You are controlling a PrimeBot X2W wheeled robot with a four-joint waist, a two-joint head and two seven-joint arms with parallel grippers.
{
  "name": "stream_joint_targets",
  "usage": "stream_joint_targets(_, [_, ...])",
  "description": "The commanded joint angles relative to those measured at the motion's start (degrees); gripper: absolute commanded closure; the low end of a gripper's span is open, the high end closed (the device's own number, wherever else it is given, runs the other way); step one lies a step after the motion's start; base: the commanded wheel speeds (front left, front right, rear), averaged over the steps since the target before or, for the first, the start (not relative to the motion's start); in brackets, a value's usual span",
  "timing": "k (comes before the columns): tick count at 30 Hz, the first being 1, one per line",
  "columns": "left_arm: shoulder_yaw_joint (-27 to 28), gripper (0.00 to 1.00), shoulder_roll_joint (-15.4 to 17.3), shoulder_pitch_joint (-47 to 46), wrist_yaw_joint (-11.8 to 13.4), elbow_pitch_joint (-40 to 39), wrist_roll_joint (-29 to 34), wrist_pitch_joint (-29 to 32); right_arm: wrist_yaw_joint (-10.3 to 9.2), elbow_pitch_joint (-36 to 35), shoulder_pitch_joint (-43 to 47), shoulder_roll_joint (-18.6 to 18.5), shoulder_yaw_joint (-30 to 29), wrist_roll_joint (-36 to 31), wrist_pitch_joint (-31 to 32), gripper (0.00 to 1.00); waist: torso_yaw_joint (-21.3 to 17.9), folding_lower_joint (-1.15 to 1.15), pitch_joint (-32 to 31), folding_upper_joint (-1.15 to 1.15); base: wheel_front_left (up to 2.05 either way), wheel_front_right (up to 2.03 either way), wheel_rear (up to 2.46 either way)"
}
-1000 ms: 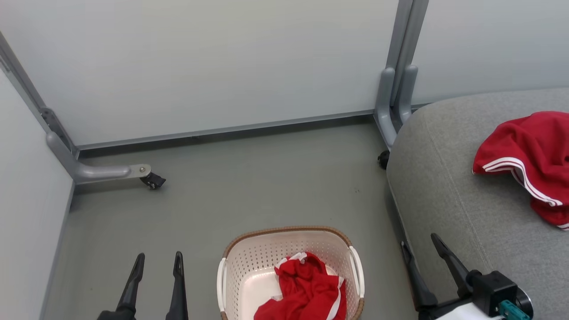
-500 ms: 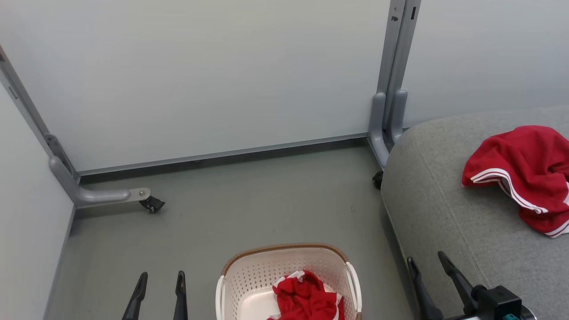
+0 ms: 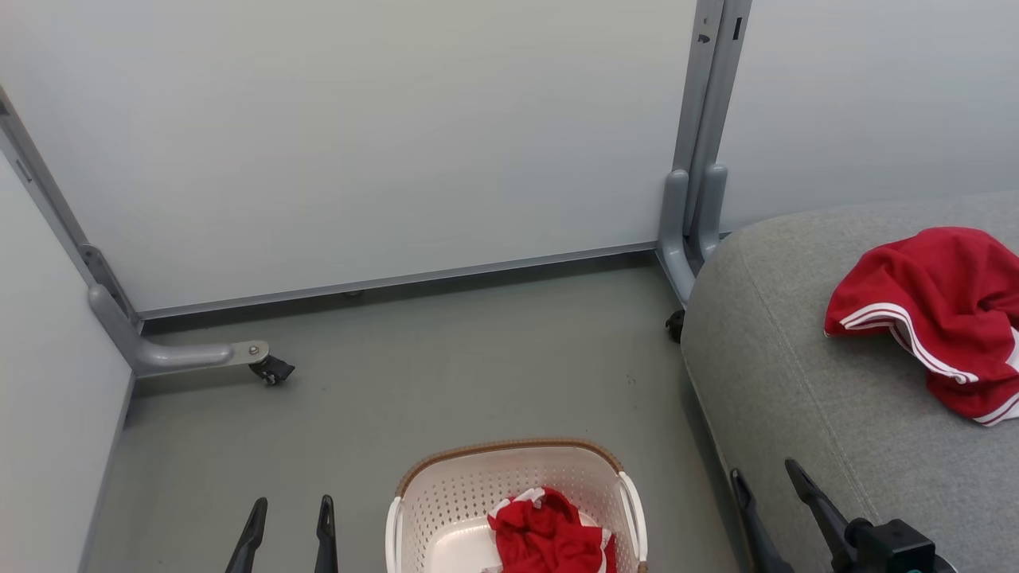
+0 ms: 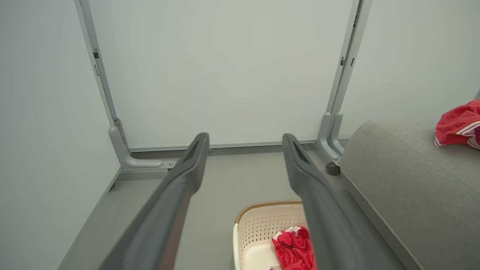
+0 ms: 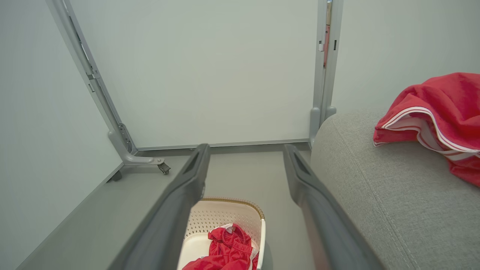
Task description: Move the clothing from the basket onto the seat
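Before me the basket [image 3: 462, 501] on the floor [image 3: 438, 382], the seat [image 3: 796, 398] to its right.
One garment [image 3: 545, 537] lies in the basket, which sits between my left gripper [image 3: 291, 503] and right gripper [image 3: 763, 469]; a second garment [image 3: 939, 302] lies on the seat, and a wall panel [image 3: 358, 143] stands behind both.

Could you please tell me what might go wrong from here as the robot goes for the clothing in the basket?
1. The crumpled garment lies toward the right wall of the basket. The open left gripper, reaching in, may snag the perforated wall or the handle and drag the basket along.
2. The seat has a rounded edge. Dropped too near it, the garment could slide to the floor.
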Motion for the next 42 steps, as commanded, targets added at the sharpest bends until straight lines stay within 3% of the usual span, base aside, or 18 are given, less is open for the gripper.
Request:
stream_joint_targets(1, [0.00,0.00,0.04,0.78,0.20,0.21,0.10,-0.05,-0.06,0.18,0.69,-0.12,-0.12,-0.17,-0.11,0.00,0.04,0.00,0.00,0.00,0.00,0.00,0.00])
stream_joint_targets(14, [-1.16,0.00,0.04,0.25,-1.32,0.40,1.56,-0.04,-0.06,0.49,0.59,-0.13,-0.14,0.06,-0.11,0.00,-0.04,0.00,0.65,0.00,0.00,0.00,0.00])
stream_joint_targets(27, [-1.82,0.00,0.04,-2.17,-0.98,2.70,0.75,-0.04,-0.06,-0.07,-0.93,-0.13,-0.35,-1.03,-0.11,0.00,-0.88,0.00,4.56,0.00,0.00,0.00,0.00])
stream_joint_targets(35, [-3.99,0.00,0.04,-5.81,-0.53,4.51,2.55,-0.05,-0.06,-1.02,-2.88,-0.21,-0.85,-2.04,-0.11,0.00,-1.46,0.00,10.81,0.00,0.00,0.00,0.00])
stream_joint_targets(42, [-6.33,0.00,0.05,-14.54,-1.71,6.92,5.12,-0.04,-0.06,-3.05,-8.63,-0.93,-2.01,-2.24,-0.11,0.00,-1.33,0.00,21.78,0.00,0.00,0.00,0.00])
